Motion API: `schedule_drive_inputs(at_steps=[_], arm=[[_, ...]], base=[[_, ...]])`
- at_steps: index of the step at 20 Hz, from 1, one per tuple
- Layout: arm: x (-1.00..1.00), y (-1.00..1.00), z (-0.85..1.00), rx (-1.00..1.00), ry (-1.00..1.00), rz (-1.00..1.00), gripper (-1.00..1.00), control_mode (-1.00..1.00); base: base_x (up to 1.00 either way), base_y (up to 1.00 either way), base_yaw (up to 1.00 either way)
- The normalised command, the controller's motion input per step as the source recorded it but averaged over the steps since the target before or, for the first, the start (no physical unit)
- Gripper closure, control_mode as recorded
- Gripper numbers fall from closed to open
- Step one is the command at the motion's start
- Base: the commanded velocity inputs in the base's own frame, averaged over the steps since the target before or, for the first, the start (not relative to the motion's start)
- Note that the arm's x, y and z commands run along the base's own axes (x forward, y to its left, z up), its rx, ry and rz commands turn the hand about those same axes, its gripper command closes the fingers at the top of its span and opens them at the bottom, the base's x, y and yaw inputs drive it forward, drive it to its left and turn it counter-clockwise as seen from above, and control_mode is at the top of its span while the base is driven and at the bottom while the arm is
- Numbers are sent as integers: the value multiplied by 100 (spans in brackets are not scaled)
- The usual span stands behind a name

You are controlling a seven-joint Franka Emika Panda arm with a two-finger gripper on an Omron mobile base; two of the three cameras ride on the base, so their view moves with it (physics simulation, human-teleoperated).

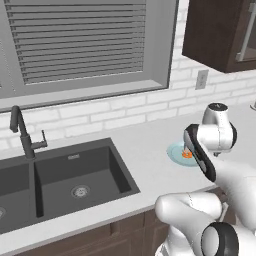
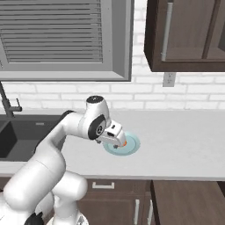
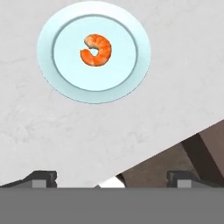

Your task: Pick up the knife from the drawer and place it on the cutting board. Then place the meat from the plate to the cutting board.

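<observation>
End effector (image 3: 111, 179) spread wide and empty, poised short of the plate (image 3: 48, 74) near the counter's (image 3: 65, 135) front edge, meat (image 3: 96, 50) curled at plate's centre, untouched

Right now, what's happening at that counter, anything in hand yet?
Nothing is held. The gripper hangs open above the counter, near its front edge, with the plate ahead of it. The meat lies on the plate, untouched. The arm reaches out toward the plate, right of the sink. The knife step cannot be judged from these views.
</observation>
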Motion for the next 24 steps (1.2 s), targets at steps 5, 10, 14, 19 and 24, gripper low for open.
schedule_drive_inputs(at_steps=[5,10,14,19,24], arm=[[31,-2,-28,3,0,3,-100,-100],[45,-6,-20,4,6,5,-100,-100],[52,-10,-21,3,7,7,-100,-100],[47,-24,-19,1,11,2,-100,-100],[35,-15,-25,0,9,0,-100,-100]], base=[[0,0,0],[0,0,0],[0,0,0],[0,0,0],[0,0,0]])
